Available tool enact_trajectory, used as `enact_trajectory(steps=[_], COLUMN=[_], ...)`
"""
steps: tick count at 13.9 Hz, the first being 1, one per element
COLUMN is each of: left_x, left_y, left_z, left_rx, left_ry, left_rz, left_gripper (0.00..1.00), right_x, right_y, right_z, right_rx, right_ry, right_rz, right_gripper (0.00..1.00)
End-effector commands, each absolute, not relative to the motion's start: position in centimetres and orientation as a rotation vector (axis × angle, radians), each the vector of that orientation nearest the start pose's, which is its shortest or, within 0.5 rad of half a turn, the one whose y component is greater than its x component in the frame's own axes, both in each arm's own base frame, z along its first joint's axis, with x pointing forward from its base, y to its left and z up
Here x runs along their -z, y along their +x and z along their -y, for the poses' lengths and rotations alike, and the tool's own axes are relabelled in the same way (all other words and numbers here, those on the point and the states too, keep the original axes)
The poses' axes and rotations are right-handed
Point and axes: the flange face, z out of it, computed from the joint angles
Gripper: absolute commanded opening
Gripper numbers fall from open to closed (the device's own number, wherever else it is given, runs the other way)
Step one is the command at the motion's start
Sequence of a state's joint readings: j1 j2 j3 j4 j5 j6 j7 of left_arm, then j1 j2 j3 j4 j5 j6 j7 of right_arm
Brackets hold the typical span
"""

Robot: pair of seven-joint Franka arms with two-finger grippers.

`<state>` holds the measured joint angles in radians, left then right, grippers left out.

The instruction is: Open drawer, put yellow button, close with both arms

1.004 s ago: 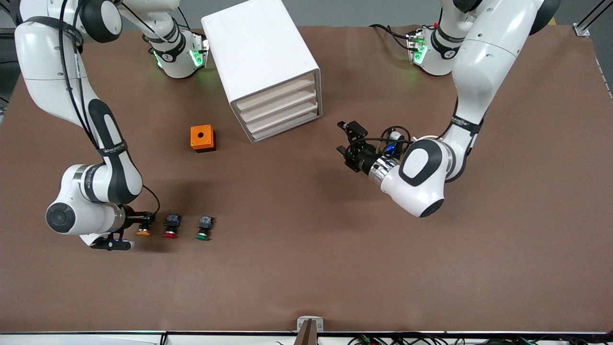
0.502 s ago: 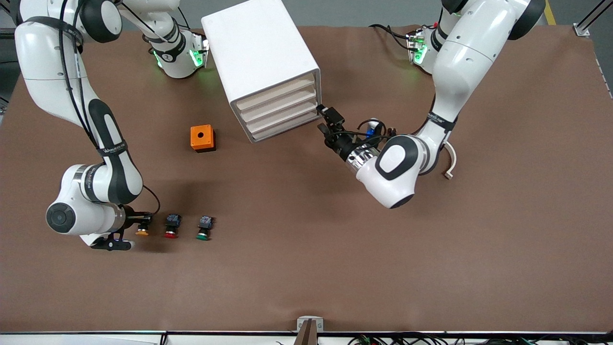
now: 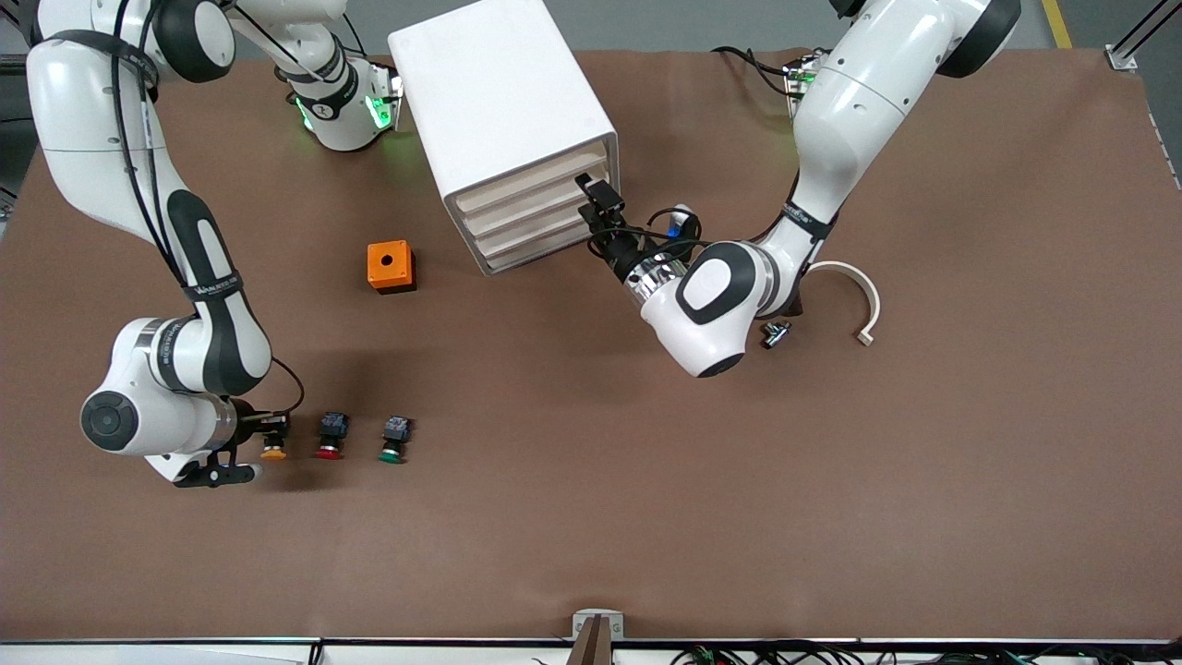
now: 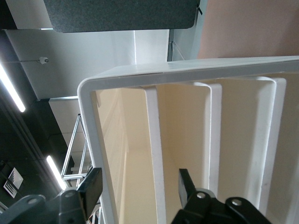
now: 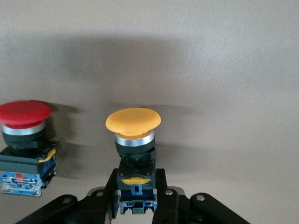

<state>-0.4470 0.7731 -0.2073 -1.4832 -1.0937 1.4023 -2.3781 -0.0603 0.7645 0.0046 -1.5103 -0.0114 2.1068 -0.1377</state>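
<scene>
The white cabinet (image 3: 499, 92) stands at the back of the table with all its drawers shut. My left gripper (image 3: 596, 205) is at the drawer fronts, at the corner toward the left arm's end. In the left wrist view this gripper (image 4: 139, 186) is open, its fingers on either side of the uppermost drawer (image 4: 122, 154) and the cabinet's top wall. That drawer (image 3: 531, 180) lies just under the top. My right gripper (image 3: 274, 432) is low at the table and shut on the yellow button (image 3: 273, 451). Its jaws (image 5: 137, 176) clamp the blue-black body below the yellow cap (image 5: 133, 122).
A red button (image 3: 330, 450) and a green button (image 3: 391, 453) stand beside the yellow one. An orange box (image 3: 390, 266) with a hole sits nearer the camera than the cabinet. A white curved piece (image 3: 854, 282) and a small metal part (image 3: 774, 332) lie by the left arm.
The left arm swung from the open table to the cabinet's drawer fronts, uncovering the curved piece. The right gripper closed on the yellow button.
</scene>
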Motion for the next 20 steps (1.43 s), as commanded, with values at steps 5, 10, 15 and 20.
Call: enact_trajectory(steps=[5,10,15,20], left_x=[-24.9,-24.9,-24.4,-24.0], left_y=[46.1,44.0,43.0,45.7], left_z=[48.4,50.9,51.7,49.2], left_rx=[-1.554,-1.544,-1.522,-1.535], left_ry=[-0.987,-1.007,-1.014,-0.977], left_rz=[1.694,1.686,1.677,1.735], left_gripper=[0.57,0.57,0.22,0.03], right_x=[-28.7,-36.5,-43.3,-48.0], right_y=[69.8,68.6,66.3,63.7], right_z=[2.3,-1.3,-6.1,-10.8], right_rx=[-0.327,-0.305,-0.317,-0.345], right_ry=[-3.048,-3.072,-3.089,-3.049], right_rz=[0.164,0.12,-0.077,-0.357], right_gripper=[0.0,0.0,0.0,0.0])
